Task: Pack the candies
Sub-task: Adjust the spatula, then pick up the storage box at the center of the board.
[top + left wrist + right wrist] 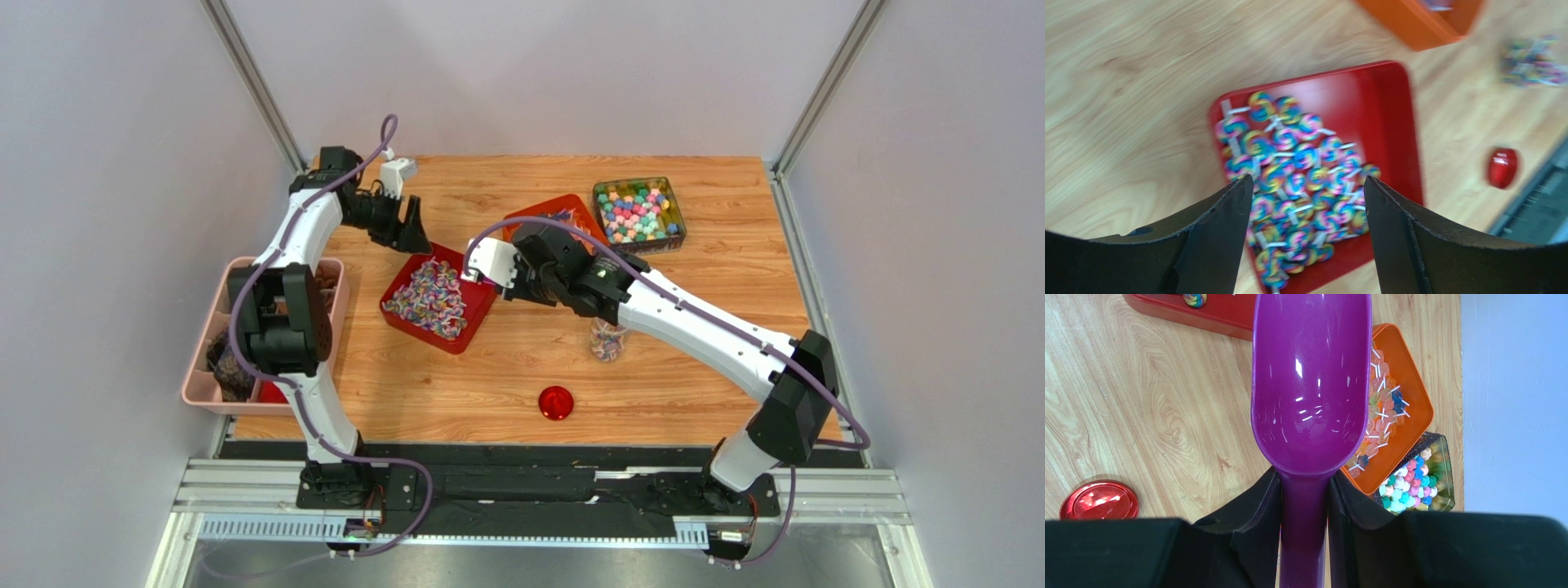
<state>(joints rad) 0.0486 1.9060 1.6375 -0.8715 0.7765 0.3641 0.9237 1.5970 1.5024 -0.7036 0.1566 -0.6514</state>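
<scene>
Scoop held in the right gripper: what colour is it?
The plastic scoop is glossy purple; clearest in the right wrist view.

You're looking at a robot test cell, a lab bench setup: wooden tabletop (491, 380) boxed in by plain pale panels (111, 184), aluminium corner posts (252, 80), and a metal rail (846, 496) along the near edge carrying loose cables (423, 484).

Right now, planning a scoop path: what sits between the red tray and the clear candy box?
The orange tray, partly under the right arm; top view.
</scene>
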